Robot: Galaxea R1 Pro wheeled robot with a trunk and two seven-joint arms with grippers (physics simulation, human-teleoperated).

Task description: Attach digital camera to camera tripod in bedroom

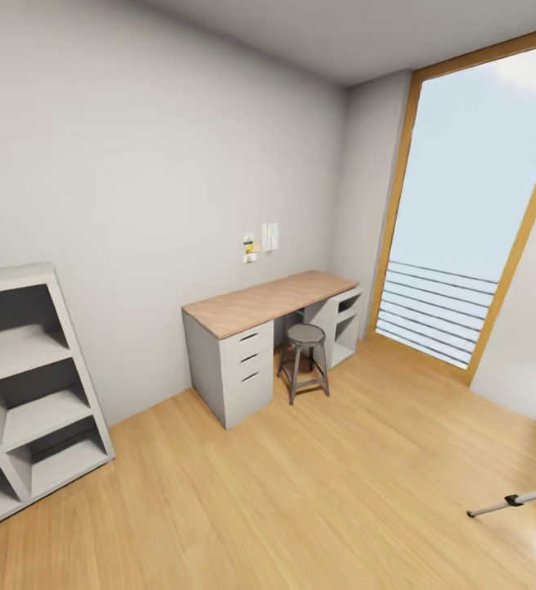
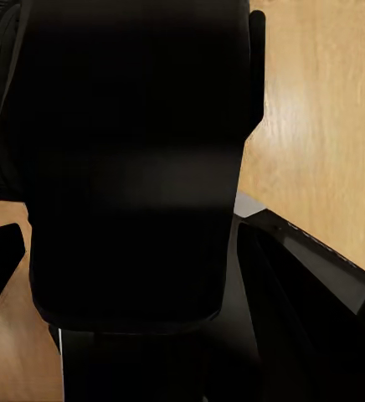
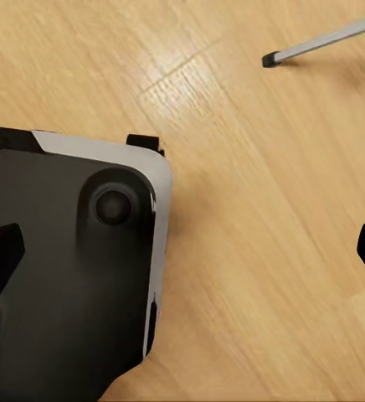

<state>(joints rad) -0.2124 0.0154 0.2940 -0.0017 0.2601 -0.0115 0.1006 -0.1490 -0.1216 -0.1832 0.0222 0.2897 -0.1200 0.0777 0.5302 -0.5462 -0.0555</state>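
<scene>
The digital camera (image 2: pixel 132 167) looms as a large black body right in front of the left wrist view, its ribbed lens at one edge. My left gripper (image 2: pixel 182 255) is shut on it, and one dark fingertip (image 2: pixel 0 261) shows beside the body. Of the camera tripod, one silver-white leg with a black foot (image 1: pixel 514 498) lies low over the floor at the head view's lower right; the same tripod leg (image 3: pixel 316 43) shows in the right wrist view. My right gripper (image 3: pixel 185 255) is open above the wood floor, with nothing between its fingers.
A wood-topped grey desk (image 1: pixel 268 303) with drawers stands at the far wall, a round stool (image 1: pixel 305 360) in front of it. A grey shelf unit (image 1: pixel 30 385) is at the left, a tall window with railing (image 1: pixel 456 246) at the right. My own base (image 3: pixel 65 276) sits below the right gripper.
</scene>
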